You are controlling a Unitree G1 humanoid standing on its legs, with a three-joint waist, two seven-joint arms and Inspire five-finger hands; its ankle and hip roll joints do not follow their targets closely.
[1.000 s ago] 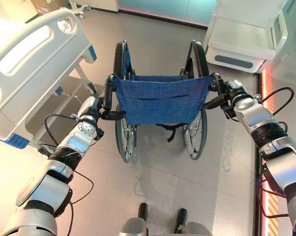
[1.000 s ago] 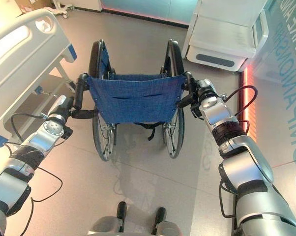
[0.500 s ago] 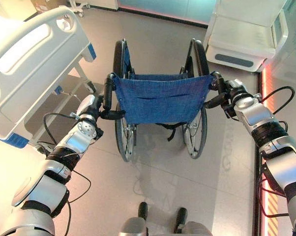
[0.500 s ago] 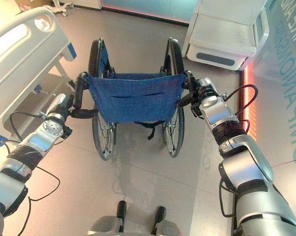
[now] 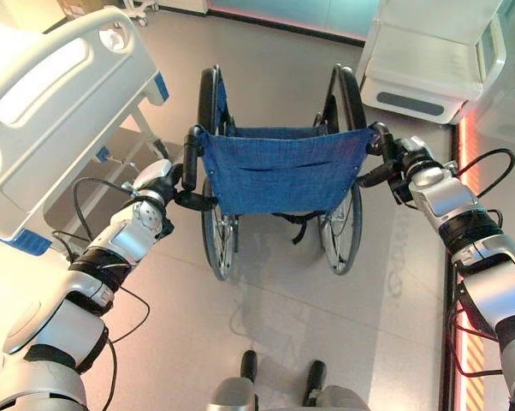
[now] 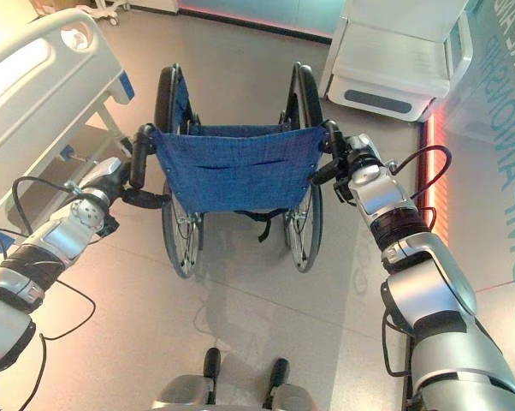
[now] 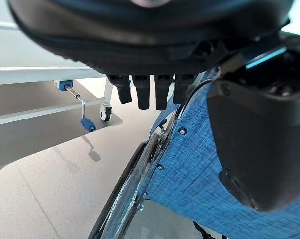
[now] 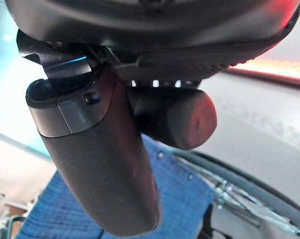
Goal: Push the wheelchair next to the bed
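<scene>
While the wheelchair (image 5: pixel 279 184) stands at centre of the floor (image 5: pixel 283 325) w/ its blue fabric back (image 5: pixel 279 167) facing the robot, both hands are at its push handles. Left hand (image 5: pixel 168 180) sits at approx 9 o'clock of the chair back, thumb reaching to the left handle (image 5: pixel 189 158); in left wrist view its fingers (image 7: pixel 142 92) hang short and curled near the blue cloth, but can't tell if they actually clamp the handle. Right hand (image 6: pixel 347 158) at 3 o'clock is at the right handle (image 8: pixel 172 117): right wrist view shows thumb (image 8: pixel 97 164) crossing in front of the grip's round end, fingers not closed round it. Bed (image 5: pixel 44 111), white w/ side rail, lies at 10 o'clock of the chair, near but apart. A white cabinet-like unit (image 5: pixel 433 64) stands at 1–2 o'clock. Big wheels (image 5: pixel 215 231) rest on the floor.
</scene>
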